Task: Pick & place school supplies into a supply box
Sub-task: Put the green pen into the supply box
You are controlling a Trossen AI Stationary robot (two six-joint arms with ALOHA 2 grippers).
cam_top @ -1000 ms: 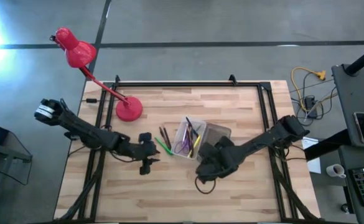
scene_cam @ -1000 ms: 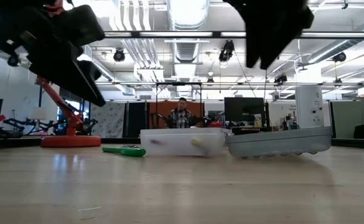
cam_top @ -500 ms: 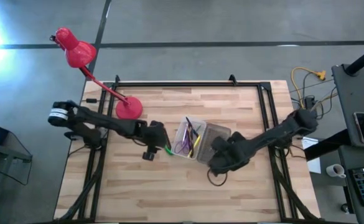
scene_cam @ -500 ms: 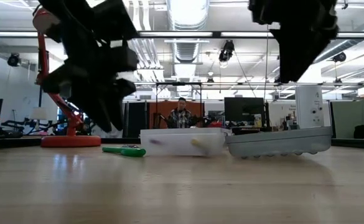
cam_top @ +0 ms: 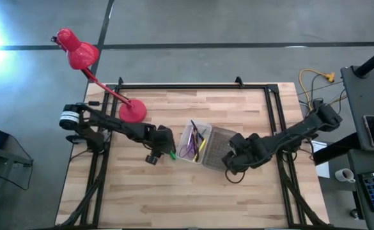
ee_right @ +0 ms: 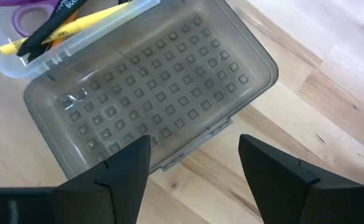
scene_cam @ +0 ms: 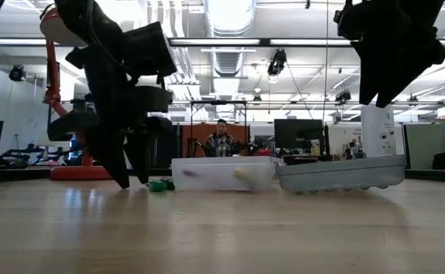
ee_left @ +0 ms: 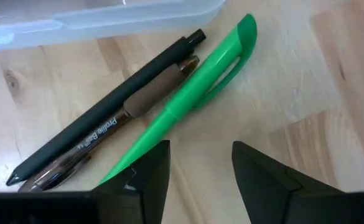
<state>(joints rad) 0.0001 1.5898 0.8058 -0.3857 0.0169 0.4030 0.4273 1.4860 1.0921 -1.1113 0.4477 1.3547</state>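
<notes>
The clear supply box (cam_top: 195, 142) stands mid-table with its grey dotted lid (cam_top: 220, 144) (ee_right: 150, 93) folded open on its right side. In the box lie purple scissors, a yellow pencil (ee_right: 70, 31) and dark pens. A green pen (ee_left: 200, 81), a black pen (ee_left: 107, 130) and a brown pen (ee_left: 141, 102) lie flat on the wood just left of the box. My left gripper (cam_top: 167, 148) (ee_left: 197, 168) is open and low over the green pen (scene_cam: 159, 185). My right gripper (cam_top: 228, 158) (ee_right: 194, 168) is open and hovers above the lid's near right corner. My left gripper comes down from above, and one finger (ee_left: 147, 177) stands over the green pen's pointed end (ee_left: 122, 165). That finger hides the spot, so I cannot tell whether it touches the pen. The pen lies flat on the table.
A red desk lamp stands with its base (cam_top: 132, 112) on the far left part of the table, its arm reaching out past the table's far left corner. A black frame (cam_top: 193, 85) rims the table. A person (scene_cam: 222, 141) sits far off in the room.
My left gripper has moved toward the table's right and far side, up to the loose pens beside the box, and come down close to the wood. My right gripper has drawn back toward the table's right edge, off the box and over the lid's right end.
</notes>
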